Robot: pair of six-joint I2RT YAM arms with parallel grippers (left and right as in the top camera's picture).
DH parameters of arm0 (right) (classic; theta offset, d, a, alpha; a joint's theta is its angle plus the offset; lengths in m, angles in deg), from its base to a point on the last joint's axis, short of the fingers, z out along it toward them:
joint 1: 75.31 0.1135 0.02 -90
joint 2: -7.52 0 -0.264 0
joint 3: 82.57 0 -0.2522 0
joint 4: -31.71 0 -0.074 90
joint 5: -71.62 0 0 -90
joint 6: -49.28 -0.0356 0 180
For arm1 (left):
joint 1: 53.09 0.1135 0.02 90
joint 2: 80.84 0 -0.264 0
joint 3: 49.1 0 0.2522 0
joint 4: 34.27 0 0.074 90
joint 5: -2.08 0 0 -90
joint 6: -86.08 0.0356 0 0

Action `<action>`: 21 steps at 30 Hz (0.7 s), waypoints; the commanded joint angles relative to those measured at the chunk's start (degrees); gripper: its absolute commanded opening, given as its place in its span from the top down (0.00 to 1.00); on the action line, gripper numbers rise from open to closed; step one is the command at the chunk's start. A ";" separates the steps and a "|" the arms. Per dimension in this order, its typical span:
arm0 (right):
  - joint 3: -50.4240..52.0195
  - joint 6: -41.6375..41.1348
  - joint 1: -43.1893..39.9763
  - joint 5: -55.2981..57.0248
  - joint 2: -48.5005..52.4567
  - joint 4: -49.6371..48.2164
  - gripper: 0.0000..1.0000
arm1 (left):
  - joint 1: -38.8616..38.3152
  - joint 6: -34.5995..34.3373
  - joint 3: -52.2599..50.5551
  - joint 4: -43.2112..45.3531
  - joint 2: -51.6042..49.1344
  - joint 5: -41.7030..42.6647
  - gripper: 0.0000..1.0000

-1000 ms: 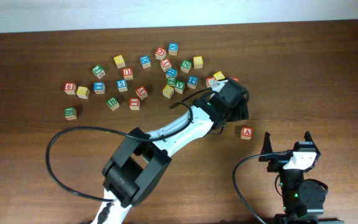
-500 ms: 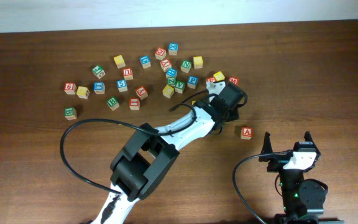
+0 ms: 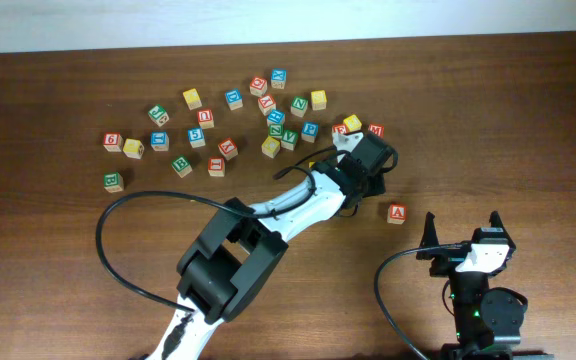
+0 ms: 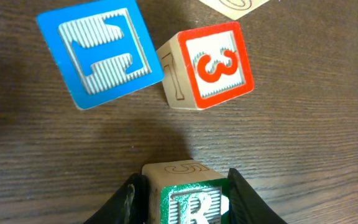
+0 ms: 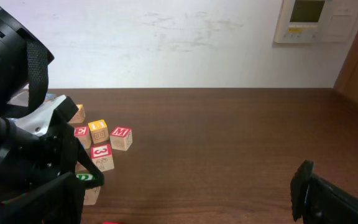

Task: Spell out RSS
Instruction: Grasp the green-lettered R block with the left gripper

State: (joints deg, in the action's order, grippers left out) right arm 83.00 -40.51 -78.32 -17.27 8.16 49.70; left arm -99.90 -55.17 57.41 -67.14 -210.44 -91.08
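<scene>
In the left wrist view, a wooden block with a green R face (image 4: 191,202) sits between the two black fingers of my left gripper (image 4: 182,186). Both jaws press on its sides, so the gripper is shut on it. Just beyond it lie a red 3 block (image 4: 213,65) and a blue letter block (image 4: 98,53). Seen from overhead, the left gripper (image 3: 373,165) is at the right end of the block cluster. My right gripper (image 3: 462,225) stands open near the front edge, with nothing between its fingers (image 5: 179,205). The right wrist view shows the green block (image 5: 86,178) inside the left gripper.
Many letter blocks (image 3: 268,110) are scattered across the back of the wooden table (image 3: 528,120), some of their faces readable. A red A block (image 3: 396,212) lies alone between the two grippers. The left arm's black cable (image 3: 118,240) loops over the table.
The left gripper's jaws have closed from wide open onto the R block, and the arm's elbow has shifted a little. The right arm has not moved.
</scene>
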 commanded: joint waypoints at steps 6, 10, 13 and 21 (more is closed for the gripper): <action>0.35 -0.24 0.02 0.70 -0.39 0.31 0.02 | 2.03 -0.11 0.20 -1.62 4.26 9.27 0.70; 0.35 -0.24 0.02 0.70 -0.39 0.31 0.02 | 7.74 0.68 0.20 -2.84 7.19 28.26 0.69; 0.35 -0.24 0.02 0.70 -0.39 0.31 0.02 | 10.23 2.03 0.20 -7.21 7.39 27.58 0.64; 0.35 -0.24 0.02 0.70 -0.39 0.31 0.02 | 0.20 -5.09 0.20 -9.46 7.37 -1.53 0.43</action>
State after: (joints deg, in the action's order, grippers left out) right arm 83.00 -40.49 -78.32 -17.27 8.16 49.70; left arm -98.58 -57.18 57.50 -77.94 -204.78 -82.75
